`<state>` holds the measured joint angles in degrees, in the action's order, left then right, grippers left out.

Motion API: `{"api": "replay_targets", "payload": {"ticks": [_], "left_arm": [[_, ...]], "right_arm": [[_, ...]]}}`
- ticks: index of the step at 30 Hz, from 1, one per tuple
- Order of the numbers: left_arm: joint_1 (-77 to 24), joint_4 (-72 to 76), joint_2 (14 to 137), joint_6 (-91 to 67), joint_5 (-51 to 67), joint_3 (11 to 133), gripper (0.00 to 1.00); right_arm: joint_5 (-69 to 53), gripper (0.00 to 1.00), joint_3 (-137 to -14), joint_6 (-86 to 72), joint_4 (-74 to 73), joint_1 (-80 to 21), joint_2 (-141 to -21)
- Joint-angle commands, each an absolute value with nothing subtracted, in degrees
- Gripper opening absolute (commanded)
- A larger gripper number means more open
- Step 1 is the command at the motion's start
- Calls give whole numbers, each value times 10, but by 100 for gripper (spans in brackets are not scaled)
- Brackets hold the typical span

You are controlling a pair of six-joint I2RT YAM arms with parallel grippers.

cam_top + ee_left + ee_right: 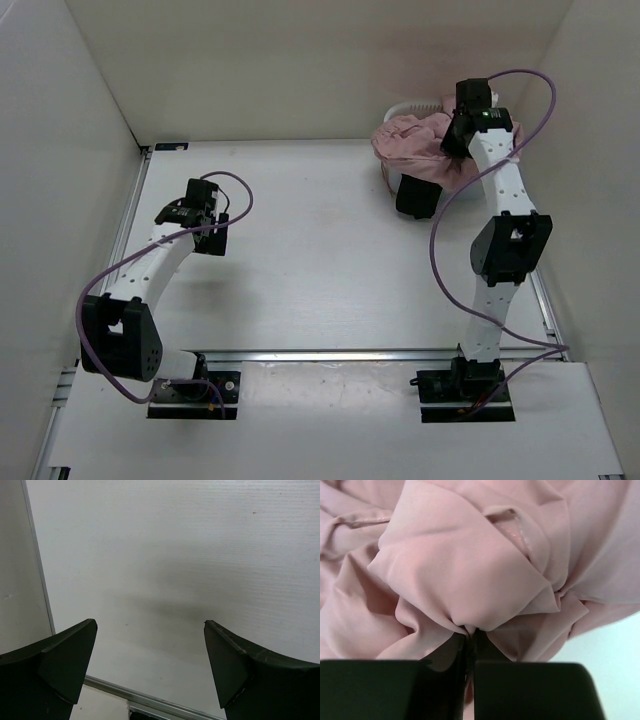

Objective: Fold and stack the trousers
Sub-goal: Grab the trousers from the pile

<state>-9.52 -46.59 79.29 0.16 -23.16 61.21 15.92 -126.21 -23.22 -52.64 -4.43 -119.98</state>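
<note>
The dusty-pink trousers (415, 140) lie bunched in a heap over a white basket (412, 105) at the back right of the table. My right gripper (452, 140) sits on the heap's right side. In the right wrist view the trousers (465, 575) fill the frame in crumpled folds, and my right gripper (470, 636) is shut on a pinch of the pink fabric. My left gripper (207, 240) hangs over bare table at the left. In the left wrist view it (150, 630) is wide open and empty.
A black garment (418, 195) hangs down just in front of the basket. White walls close the table at the left, back and right. A metal rail (150, 697) runs along the table's left edge and another (340, 353) along the near edge.
</note>
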Motion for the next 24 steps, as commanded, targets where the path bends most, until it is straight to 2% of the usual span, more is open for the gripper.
{"api": "replay_targets", "payload": {"ticks": [1,3,4,8,11,13,17,18,20,21,22,24], "left_arm": [[-98,-456,782,0,-233,619,100],[-98,-456,777,0,-233,619,100],[-98,-456,777,0,-233,619,100],[-86,-450,777,0,-253,595,100],[-25,-460,789,0,-225,618,100],[37,-471,789,0,-165,649,100],[116,-483,784,0,-126,708,100],[139,-489,784,0,-117,735,100],[157,-495,779,0,-111,760,100],[157,-495,779,0,-111,771,100],[157,-495,779,0,-125,780,100],[157,-495,773,0,-125,793,100]], "right_arm": [[166,0,-1255,-201,-504,-86,-1086],[198,0,-1250,-182,-473,-147,-1033],[253,0,-1250,-167,-461,-176,-1018],[315,0,-1291,-63,-373,-397,-991],[330,0,-1331,-32,-276,-519,-991],[323,0,-1332,-25,-186,-580,-991],[337,0,-1326,-64,-122,-611,-985],[382,0,-1309,-115,-133,-600,-985],[414,0,-1282,-189,-202,-579,-970],[414,0,-1264,-277,-233,-566,-964],[414,0,-1213,-318,-262,-543,-956],[375,0,-1146,-391,-341,-521,-932]]}}
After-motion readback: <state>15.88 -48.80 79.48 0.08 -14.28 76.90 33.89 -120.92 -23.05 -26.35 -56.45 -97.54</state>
